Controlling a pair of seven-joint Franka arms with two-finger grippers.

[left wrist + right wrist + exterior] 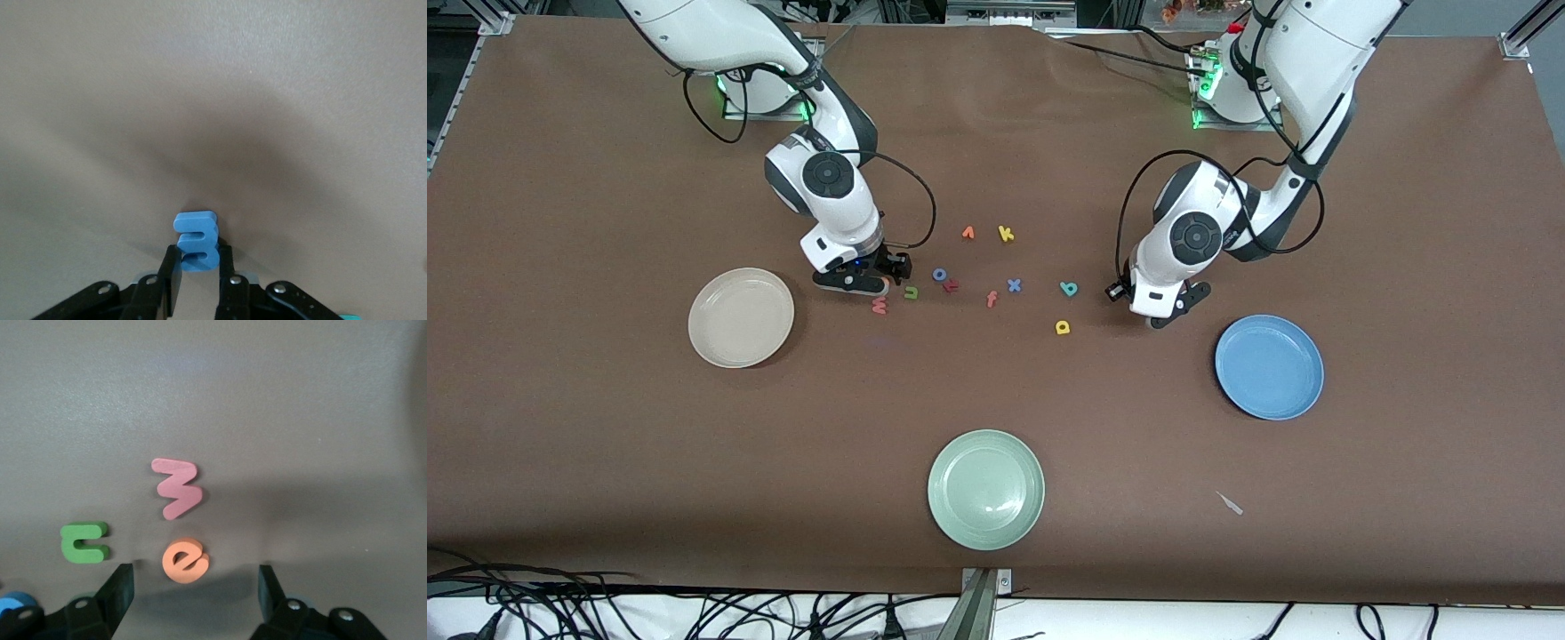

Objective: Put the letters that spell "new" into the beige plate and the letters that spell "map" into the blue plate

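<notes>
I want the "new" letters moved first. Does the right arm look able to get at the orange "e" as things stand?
Probably yes. The right claw is open with the orange "e" lying between its fingers on the table. The salmon "w" and green "n" lie apart from it, outside the fingers, so nothing blocks the grasp.

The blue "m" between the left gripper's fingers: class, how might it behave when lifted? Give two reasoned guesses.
The blue "m" looks like thick foam, so it is probably very light and may squash slightly in the left gripper. Only its lower end is pinched, so it could pivot or slip. Flat-sided, it is unlikely to roll if dropped.
</notes>
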